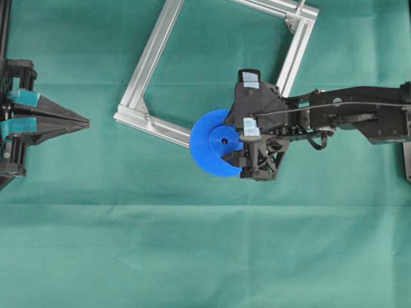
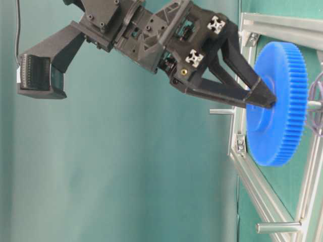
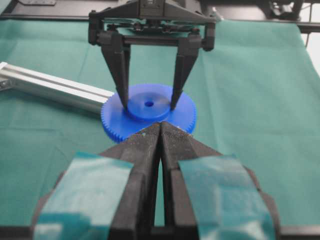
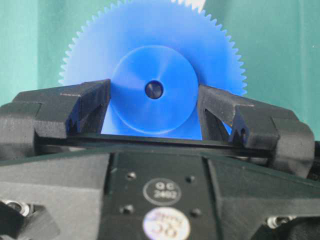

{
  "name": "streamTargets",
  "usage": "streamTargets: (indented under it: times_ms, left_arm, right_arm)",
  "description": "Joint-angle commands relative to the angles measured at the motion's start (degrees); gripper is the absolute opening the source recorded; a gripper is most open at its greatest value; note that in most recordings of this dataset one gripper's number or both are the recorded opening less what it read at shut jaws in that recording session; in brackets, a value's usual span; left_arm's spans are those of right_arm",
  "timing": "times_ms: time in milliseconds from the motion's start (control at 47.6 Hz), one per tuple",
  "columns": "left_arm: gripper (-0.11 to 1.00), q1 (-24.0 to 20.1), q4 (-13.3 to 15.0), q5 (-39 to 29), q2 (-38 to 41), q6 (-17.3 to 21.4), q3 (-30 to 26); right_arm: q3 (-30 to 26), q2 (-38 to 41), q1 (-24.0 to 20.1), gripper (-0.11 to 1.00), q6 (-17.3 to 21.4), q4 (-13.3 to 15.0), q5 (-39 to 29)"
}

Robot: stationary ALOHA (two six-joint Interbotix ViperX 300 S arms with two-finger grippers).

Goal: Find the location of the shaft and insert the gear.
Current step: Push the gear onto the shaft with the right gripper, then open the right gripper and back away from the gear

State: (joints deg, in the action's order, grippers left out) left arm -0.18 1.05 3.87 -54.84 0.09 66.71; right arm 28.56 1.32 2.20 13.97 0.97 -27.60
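- Already, the right gripper is clamping the gear by its hub.
- Seating on the shaft is looking unfinished.
- The left gripper is idling, pinched together.

Bright, even light, soft shadows (right wrist view blurred up close).

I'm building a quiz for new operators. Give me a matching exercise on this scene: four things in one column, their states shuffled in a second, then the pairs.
1. gear
2. left gripper
3. right gripper
4. aluminium frame

A. jaws together, holding nothing
B. lying on the green cloth, silver
C. blue, gripped by its raised hub
D. jaws closed on either side of the hub

Pairs: 1-C, 2-A, 3-D, 4-B
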Motion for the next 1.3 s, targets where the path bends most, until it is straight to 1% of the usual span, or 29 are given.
streamTargets:
  times_ms: [0,273,483,1281]
  left_arm:
    - [0.01,0.0,0.1,0.3,0.5,-0.1,-1.2]
    - [0.01,0.0,0.2,0.3,0.5,-0.1,-1.2]
    - [0.01,0.0,0.1,0.3,0.5,0.0,-1.2]
    - [0.01,0.0,0.2,0.0,0.5,0.0,-1.2]
  right_arm:
    - [0.4,-0.2,0.7,0.7,0.2,-0.6,-0.6]
    - [-0.4,0.4,-0.6,0.7,0.4,-1.8,-0.7]
    - [-0.8,0.6,-1.5,0.7,2.1,-1.6,-1.1]
    - [-0.4,0.6,-1.8,0.7,2.5,-1.5,-1.1]
